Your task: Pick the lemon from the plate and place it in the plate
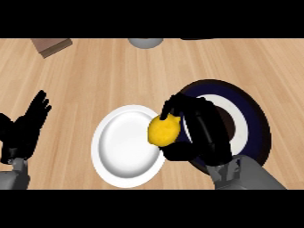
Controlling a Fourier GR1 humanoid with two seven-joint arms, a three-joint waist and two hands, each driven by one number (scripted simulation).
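Observation:
A yellow lemon [162, 130] hangs over the right edge of a white plate [125, 147]. My right hand [203, 129] is shut on the lemon, fingers curled over its top and thumb under it. Behind that hand lies a dark blue plate [256, 116] with a white ring, partly hidden by the hand and forearm. My left hand [19, 129] rests open at the left edge, fingers up, well away from both plates.
A brown block [51, 45] sits at the back left and a grey round object [145, 42] at the back centre. Bare wooden counter [115, 75] stretches between them and the plates.

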